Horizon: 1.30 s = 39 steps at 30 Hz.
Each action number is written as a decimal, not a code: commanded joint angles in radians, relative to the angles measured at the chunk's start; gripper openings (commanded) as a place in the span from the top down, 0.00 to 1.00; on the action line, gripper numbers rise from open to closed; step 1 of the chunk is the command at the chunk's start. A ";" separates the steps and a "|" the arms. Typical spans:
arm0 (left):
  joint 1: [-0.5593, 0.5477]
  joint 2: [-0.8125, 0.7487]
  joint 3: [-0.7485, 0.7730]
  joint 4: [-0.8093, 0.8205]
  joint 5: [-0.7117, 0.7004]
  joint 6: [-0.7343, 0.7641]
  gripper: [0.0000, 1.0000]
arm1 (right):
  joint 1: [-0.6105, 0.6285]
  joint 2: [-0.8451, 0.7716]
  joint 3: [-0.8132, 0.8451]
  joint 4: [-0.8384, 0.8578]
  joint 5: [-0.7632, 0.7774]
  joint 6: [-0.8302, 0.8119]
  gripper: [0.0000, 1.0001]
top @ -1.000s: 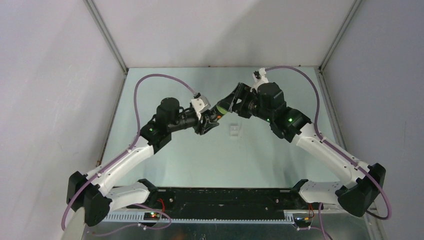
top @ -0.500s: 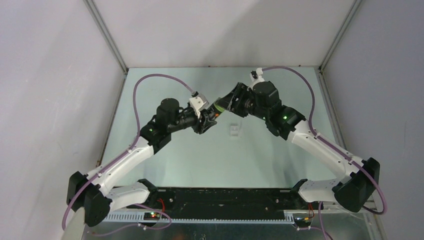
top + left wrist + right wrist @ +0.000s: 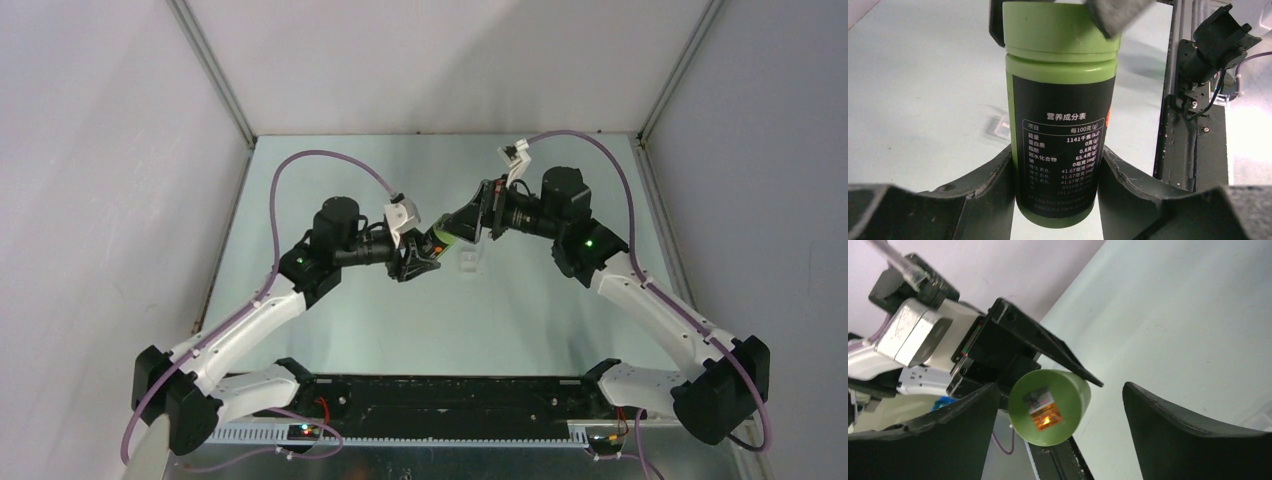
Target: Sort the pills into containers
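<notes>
The left tool (image 3: 420, 254) is clenched on the lower body of the green bottle (image 3: 1060, 75). It holds the bottle off the table (image 3: 500, 320) with the cap (image 3: 1048, 407) turned toward the right tool (image 3: 1060, 387). That tool's fingers are spread either side of the cap without touching it, seemingly lined up to unscrew it while the left steadies the bottle. No pills show; presumably they are inside. The clear two-compartment container (image 3: 468, 262) sits on the table just beside the bottle, handy for pouring.
</notes>
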State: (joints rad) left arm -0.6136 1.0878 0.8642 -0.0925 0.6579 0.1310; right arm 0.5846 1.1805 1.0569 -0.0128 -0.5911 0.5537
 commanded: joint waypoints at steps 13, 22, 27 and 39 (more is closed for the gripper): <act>-0.002 -0.008 0.059 0.046 -0.189 0.047 1.00 | 0.159 -0.021 0.135 -0.262 0.615 0.343 0.04; -0.001 0.014 0.074 0.057 -0.191 0.023 1.00 | 0.180 0.044 0.172 -0.246 0.610 0.320 0.18; -0.002 0.020 0.077 0.054 -0.191 0.012 1.00 | 0.182 0.045 0.175 -0.229 0.607 0.316 0.32; -0.001 0.028 0.104 0.029 -0.067 -0.032 1.00 | 0.129 -0.015 0.150 -0.129 0.348 0.013 0.64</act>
State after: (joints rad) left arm -0.6147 1.1191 0.8913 -0.1028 0.4919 0.1310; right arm 0.7422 1.2282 1.1896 -0.2413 -0.0883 0.7586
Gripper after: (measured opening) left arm 0.559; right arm 0.554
